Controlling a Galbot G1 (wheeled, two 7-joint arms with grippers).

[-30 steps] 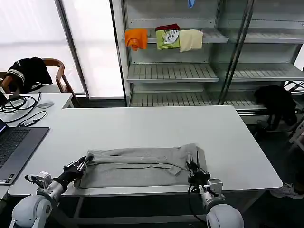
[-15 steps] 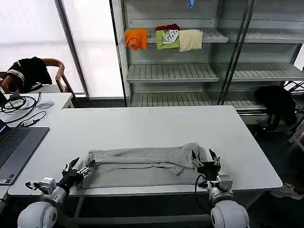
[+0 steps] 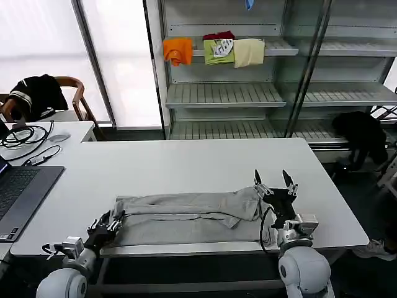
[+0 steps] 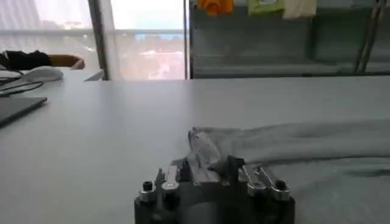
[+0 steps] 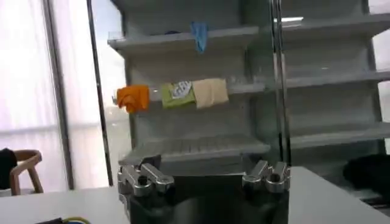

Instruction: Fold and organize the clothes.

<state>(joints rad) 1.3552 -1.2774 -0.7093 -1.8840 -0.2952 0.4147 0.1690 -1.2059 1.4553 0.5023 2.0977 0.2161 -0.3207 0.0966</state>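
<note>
shirt: light grey short-sleeved shirt (image 3: 186, 218), folded into a long flat band, lies along the near edge of the white rectangular table (image 3: 186, 164), roughly centred between the near-left and near-right corners; cloth bunched in ridges along its far side
shirt, left wrist view: grey fabric (image 4: 292, 146) sits right in front of the fingers, a crumpled fold rising between them
left gripper: left gripper (image 3: 110, 221) low at the shirt's left end, near the table's near edge; fingers close together at the cloth edge, touching it; cannot tell whether they actually pinch the fabric
left gripper, wrist view: metal fingertips (image 4: 167, 182) flank the crumpled fold, grip unclear
right gripper: right gripper (image 3: 275, 184) raised above the shirt's right end, toward the near-right corner; two black fingers spread wide apart, pointing up and away, holding nothing
right gripper, wrist view: silver fingertips (image 5: 146, 178) well apart, bare gap between them, facing the shelving
shelf: grey metal shelving unit (image 3: 223, 93) behind the table's far edge; upper shelf carries folded orange garment (image 3: 178, 49), green garment (image 3: 219, 51), cream garment (image 3: 249, 52) side by side
left side: dark laptop (image 3: 18, 189) on the adjoining desk beside the table's left edge, cables (image 3: 28, 133) farther back
chair: wooden chair (image 3: 77, 93) with a black garment (image 3: 37, 93) draped over it, well beyond the far-left corner
</note>
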